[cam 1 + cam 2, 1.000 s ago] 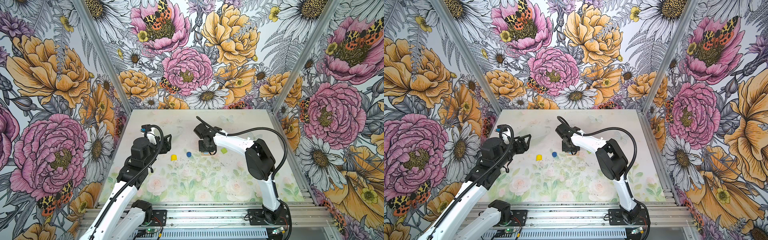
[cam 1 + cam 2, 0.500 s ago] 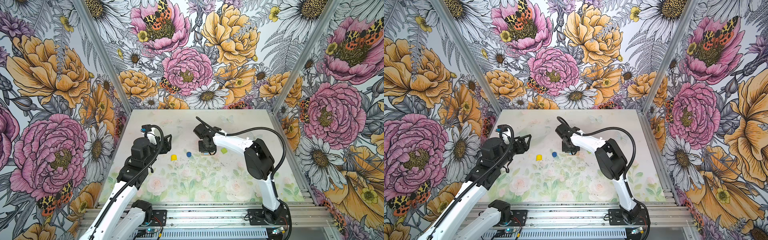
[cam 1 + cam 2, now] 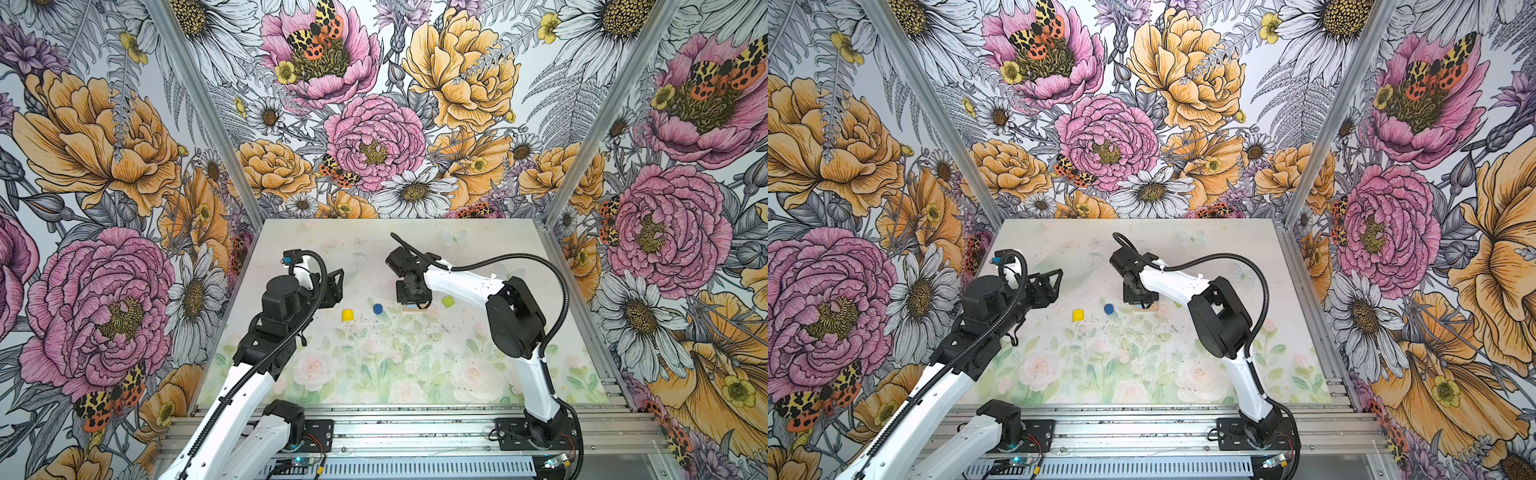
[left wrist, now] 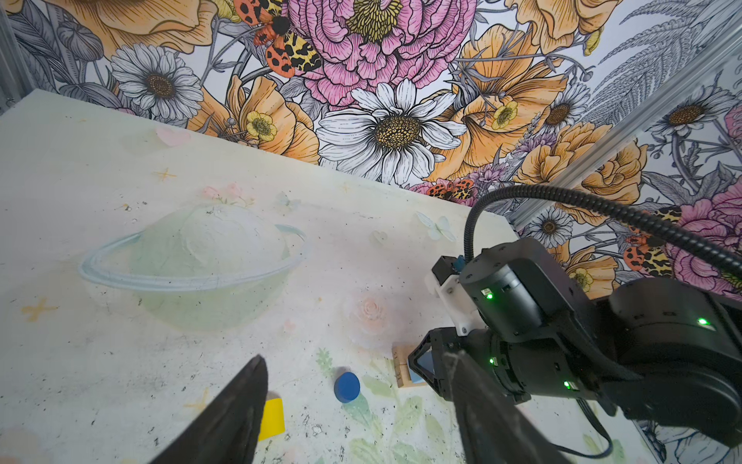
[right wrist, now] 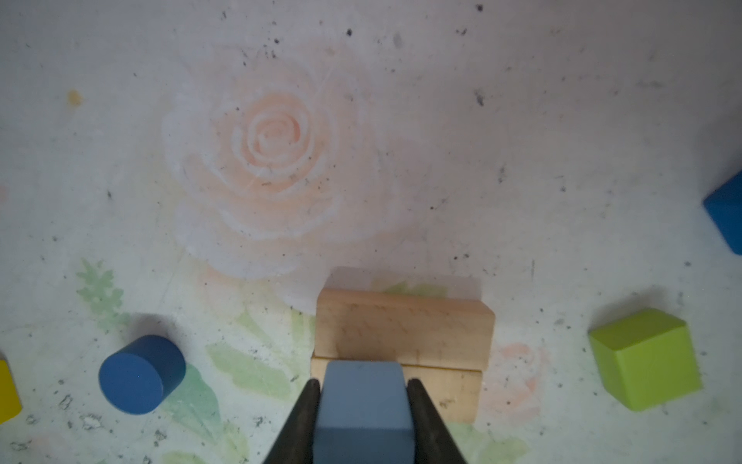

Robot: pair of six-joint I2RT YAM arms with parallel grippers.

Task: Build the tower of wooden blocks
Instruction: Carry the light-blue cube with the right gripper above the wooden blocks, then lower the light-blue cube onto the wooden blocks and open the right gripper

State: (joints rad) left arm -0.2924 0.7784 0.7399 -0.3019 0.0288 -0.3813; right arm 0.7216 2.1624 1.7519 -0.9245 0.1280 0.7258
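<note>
Unchanged this second: right fingers (image 5: 299, 422) clamp light blue cube (image 5: 363, 418) over tan bars (image 5: 405, 329); left fingers (image 4: 237, 409) wide, empty; placement pending.

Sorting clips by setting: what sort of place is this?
Probably a robot lab cell: left arm and right arm bolted to an aluminium rail, flower-printed walls enclosing a small table.

bold floral walls (image 3: 374, 137) enclose pastel tabletop (image 3: 374, 374).
</note>
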